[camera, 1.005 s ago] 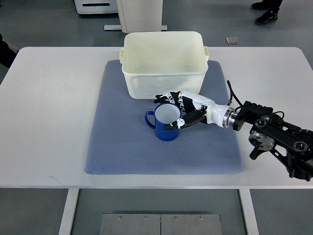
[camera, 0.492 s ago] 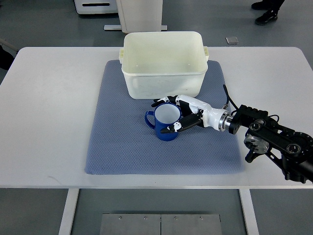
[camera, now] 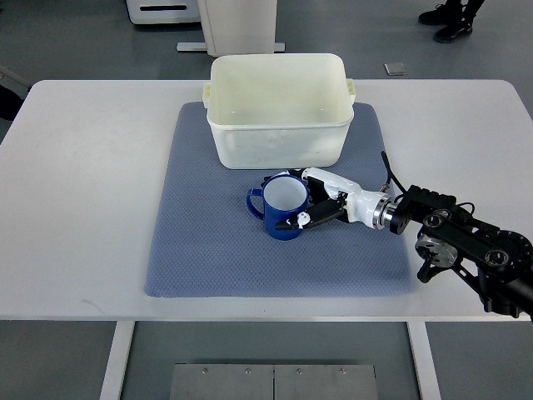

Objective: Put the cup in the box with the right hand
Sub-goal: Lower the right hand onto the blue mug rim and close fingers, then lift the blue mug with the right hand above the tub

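Observation:
A blue cup (camera: 281, 205) with a white inside stands upright on the blue mat (camera: 208, 250), its handle pointing left. My right hand (camera: 310, 198) comes in from the right and wraps around the cup's right side, fingers (camera: 293, 222) curled against its front and back wall. Just behind the cup stands the cream plastic box (camera: 277, 108), with nothing visible inside. The cup rests on the mat. The left arm does not show.
The mat lies on a white table (camera: 75, 183). My right arm's black joints (camera: 470, 250) hang over the table's front right part. A person's shoes (camera: 454, 15) show on the floor at the top right, beyond the table.
My right hand has slid a little further left and down around the cup, and its fingers have closed tighter on the wall. The cup has stayed in place.

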Controlling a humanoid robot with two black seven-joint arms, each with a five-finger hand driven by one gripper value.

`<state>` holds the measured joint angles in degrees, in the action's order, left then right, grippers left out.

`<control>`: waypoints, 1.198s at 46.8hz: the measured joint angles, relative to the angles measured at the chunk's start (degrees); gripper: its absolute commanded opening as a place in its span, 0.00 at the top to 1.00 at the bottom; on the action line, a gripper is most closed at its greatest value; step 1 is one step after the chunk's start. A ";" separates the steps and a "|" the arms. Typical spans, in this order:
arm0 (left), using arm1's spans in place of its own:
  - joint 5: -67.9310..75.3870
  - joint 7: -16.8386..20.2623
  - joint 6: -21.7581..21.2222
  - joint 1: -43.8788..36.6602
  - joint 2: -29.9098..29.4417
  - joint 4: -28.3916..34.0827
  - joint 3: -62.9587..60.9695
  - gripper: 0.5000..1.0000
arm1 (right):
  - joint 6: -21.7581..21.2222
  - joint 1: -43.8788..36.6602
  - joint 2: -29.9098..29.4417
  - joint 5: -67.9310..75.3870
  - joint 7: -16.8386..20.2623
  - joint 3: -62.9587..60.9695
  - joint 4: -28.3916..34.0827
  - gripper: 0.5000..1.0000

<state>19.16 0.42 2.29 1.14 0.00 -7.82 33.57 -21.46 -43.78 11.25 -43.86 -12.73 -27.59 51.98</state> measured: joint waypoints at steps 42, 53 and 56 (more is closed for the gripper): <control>0.00 0.03 -0.02 0.00 0.00 0.00 0.00 0.00 | -4.29 -7.03 6.02 3.34 0.55 -3.05 7.35 1.00; 0.00 0.02 -0.02 0.00 0.00 0.00 0.00 0.00 | -4.77 -12.67 8.09 8.45 2.22 -3.44 7.59 1.00; 0.00 0.02 -0.01 0.01 0.00 0.00 0.00 0.00 | -4.58 -14.16 8.18 10.11 2.90 -3.94 7.22 1.00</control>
<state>19.16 0.44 2.28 1.15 0.00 -7.82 33.57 -26.04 -57.93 19.43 -33.75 -9.83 -31.53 59.20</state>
